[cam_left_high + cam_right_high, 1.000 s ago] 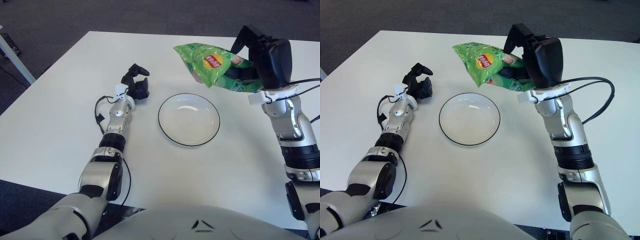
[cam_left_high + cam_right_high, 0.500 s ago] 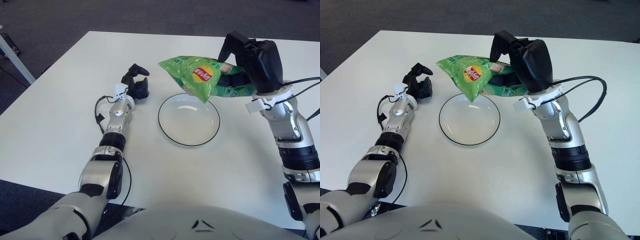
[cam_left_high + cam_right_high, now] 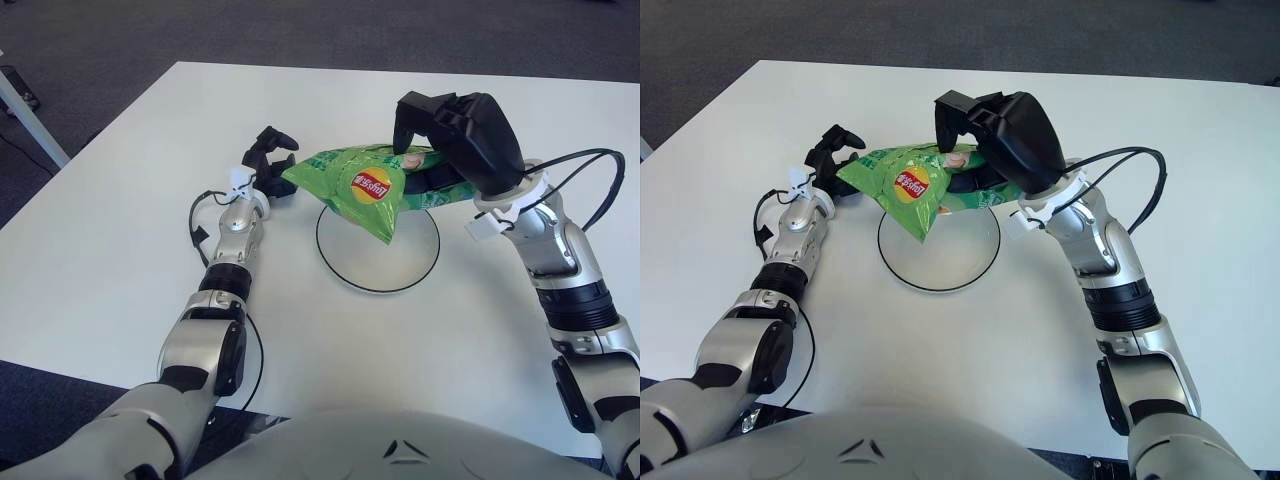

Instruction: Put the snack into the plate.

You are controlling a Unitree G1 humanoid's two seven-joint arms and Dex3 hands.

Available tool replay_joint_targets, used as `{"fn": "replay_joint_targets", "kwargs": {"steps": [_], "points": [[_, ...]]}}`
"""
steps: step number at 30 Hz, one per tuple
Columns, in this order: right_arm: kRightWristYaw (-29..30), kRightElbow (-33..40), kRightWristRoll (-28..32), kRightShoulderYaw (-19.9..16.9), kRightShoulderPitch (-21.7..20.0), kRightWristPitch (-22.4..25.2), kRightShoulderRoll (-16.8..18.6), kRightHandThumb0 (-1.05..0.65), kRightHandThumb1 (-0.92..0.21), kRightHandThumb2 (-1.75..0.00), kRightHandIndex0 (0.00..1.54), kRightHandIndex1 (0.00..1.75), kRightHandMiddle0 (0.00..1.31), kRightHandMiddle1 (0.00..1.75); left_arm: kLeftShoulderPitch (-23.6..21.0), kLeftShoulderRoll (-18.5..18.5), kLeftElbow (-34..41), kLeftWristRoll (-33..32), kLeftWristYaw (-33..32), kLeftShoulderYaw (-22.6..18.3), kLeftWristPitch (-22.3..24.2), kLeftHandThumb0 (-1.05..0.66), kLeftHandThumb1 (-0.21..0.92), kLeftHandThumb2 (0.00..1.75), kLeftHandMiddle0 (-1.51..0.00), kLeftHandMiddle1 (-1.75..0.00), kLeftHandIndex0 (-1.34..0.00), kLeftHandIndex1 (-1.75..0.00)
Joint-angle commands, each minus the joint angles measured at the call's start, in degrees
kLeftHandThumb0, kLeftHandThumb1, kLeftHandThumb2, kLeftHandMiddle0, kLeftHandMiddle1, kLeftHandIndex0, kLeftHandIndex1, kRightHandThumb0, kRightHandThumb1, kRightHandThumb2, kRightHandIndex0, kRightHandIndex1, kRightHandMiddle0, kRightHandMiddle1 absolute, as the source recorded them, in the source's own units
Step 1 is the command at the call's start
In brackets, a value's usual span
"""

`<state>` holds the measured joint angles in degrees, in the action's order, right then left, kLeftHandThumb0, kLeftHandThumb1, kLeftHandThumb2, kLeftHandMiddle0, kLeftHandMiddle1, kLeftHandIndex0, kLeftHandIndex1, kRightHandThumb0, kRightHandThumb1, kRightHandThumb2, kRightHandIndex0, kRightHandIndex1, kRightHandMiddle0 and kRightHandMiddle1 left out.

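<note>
Snack (image 3: 362, 186) hangs clamped in right hand (image 3: 450, 140), above plate (image 3: 415, 268); left hand (image 3: 268, 168) curled.

Green chip bag (image 3: 365, 185) with a red-and-yellow round logo, crinkled, held in the air by its right end under the right hand (image 3: 450, 140), stretching leftward from it and sagging to a low corner; clear round plate (image 3: 415, 268) with a dark rim, flat just below that hand and bag
</note>
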<state>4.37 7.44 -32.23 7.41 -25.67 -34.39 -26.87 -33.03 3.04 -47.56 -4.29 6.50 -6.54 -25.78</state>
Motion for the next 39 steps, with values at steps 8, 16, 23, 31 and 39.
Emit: {"fn": "replay_joint_targets", "kwargs": {"steps": [8, 16, 23, 31, 39], "points": [[-4.79, 1.50, 0.32, 0.45, 0.66, 0.44, -0.23, -0.47, -0.30, -1.33, 1.16, 1.75, 0.61, 1.75, 5.17, -0.78, -2.68, 0.42, 0.35, 0.37, -0.83, -0.43, 0.48, 1.11, -1.25, -1.75, -0.48, -1.75], [-16.75, 4.34, 3.45, 2.26, 1.07, 6.07, -2.91, -0.44, -0.40, -1.21, 0.95, 1.75, 0.54, 1.75, 5.22, -0.67, -2.77, 0.67, 0.35, 0.50, -1.23, -0.43, 0.48, 1.11, -1.25, -1.75, -0.49, -1.75], [-28.05, 7.29, 6.07, 2.96, 1.93, 9.86, -7.57, -0.39, -0.60, -0.88, 0.39, 1.75, 0.46, 1.65, 5.43, -0.68, -2.16, 1.10, -0.65, 0.62, -0.39, -0.43, 0.48, 1.11, -1.25, -1.75, -0.49, -1.75], [-32.06, 6.36, 10.21, 2.88, 1.44, 8.30, -9.01, -0.35, -0.74, -0.57, 0.05, 1.73, 0.34, 1.54, 5.84, -0.92, -0.61, 1.72, -2.56, 0.97, 1.21, -0.44, 0.46, 1.14, -1.25, -1.75, -0.50, -1.75], [-36.54, 3.52, 15.30, 3.23, -0.69, 5.09, -10.75, -0.35, -0.32, -1.00, 0.01, 1.20, 0.03, 1.27, 6.17, -1.03, 0.80, 2.34, -4.10, 1.41, 2.29, -0.44, 0.43, 1.18, -1.26, -1.75, -0.53, -1.75]]}}
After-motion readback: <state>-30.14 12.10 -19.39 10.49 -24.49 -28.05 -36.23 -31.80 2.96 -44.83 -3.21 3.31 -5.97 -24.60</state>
